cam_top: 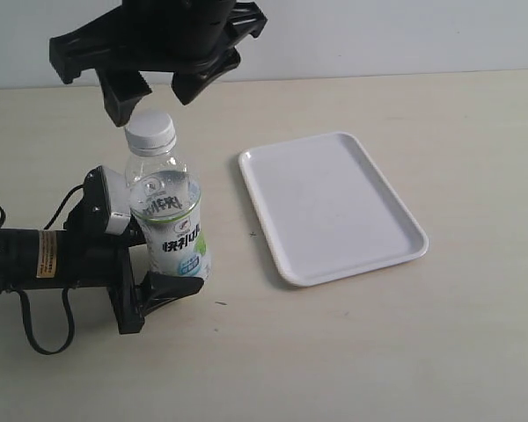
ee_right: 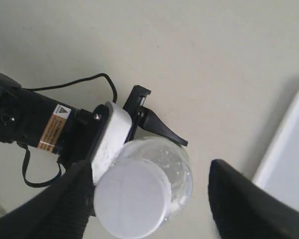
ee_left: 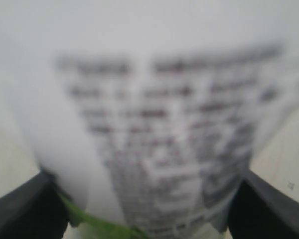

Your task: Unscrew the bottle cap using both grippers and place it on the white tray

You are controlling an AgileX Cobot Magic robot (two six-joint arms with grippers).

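The bottle [cam_top: 167,224] stands upright on the table, its white-and-green label facing the exterior view. The white bottle cap [cam_top: 150,130] sits on its neck. My left gripper [cam_top: 158,257] reaches in from the left and is shut on the bottle's lower body. Its blurred label [ee_left: 159,119] fills the left wrist view between the two black fingers [ee_left: 20,214]. My right gripper [cam_top: 158,95] hangs open just above the cap. From the right wrist view, the cap [ee_right: 133,199] lies between the fingers [ee_right: 249,204], closer to one than to the other.
The white tray [cam_top: 330,207] lies flat to the right of the bottle, with nothing on it; its edge [ee_right: 289,164] shows in the right wrist view. The left arm [cam_top: 35,259], with a yellow sticker and a looped cable, lies along the table at the left.
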